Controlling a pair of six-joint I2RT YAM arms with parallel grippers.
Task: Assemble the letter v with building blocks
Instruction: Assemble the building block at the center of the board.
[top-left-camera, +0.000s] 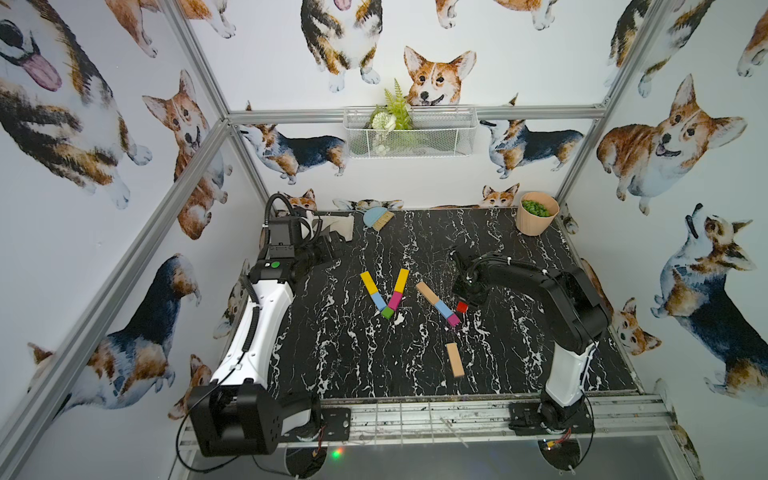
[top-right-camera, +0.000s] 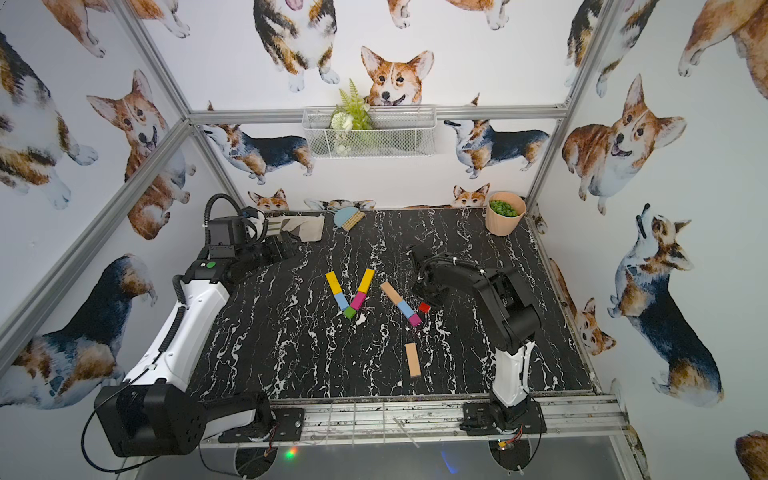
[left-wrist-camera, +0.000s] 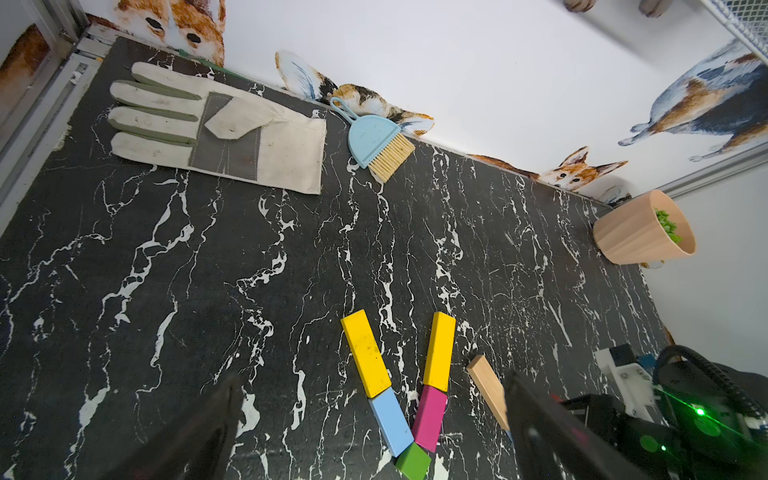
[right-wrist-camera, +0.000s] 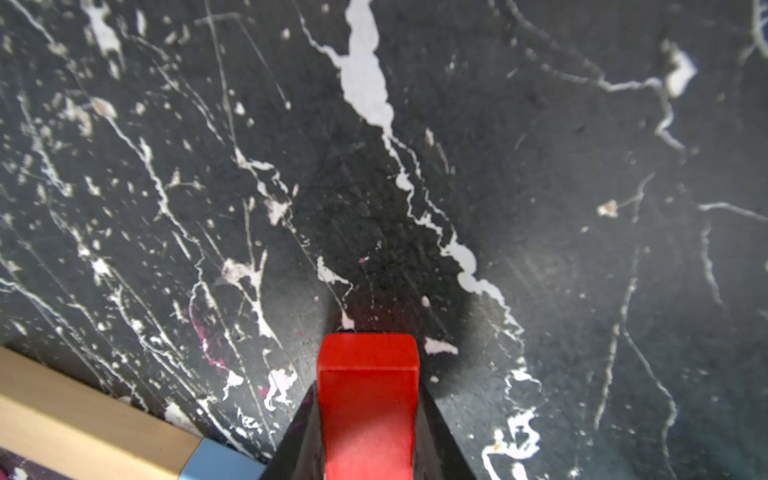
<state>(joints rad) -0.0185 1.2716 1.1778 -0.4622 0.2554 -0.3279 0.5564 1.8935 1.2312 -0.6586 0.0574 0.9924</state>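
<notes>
- The black marble tabletop carries all the blocks I can see, mid-table between the two arms.
- My left gripper hangs back near the far left corner, fingers spread wide and empty.
- The work glove, the potted plant and the dustpan with brush line the far edge, well apart from the work and in nobody's way.
- One V looks finished: yellow bar, light blue block, green stub at the point, magenta block, second yellow bar.
- Just beside it runs a slanted row: tan bar, light blue piece, magenta stub.
- A loose tan bar lies nearer the front, apart.
- My right gripper pinches the red stub low over the marble, just beside that magenta stub; I cannot tell whether it touches down.
- I judge this a placing step. The next move calls for settling red without nudging the row, then letting go.
</notes>
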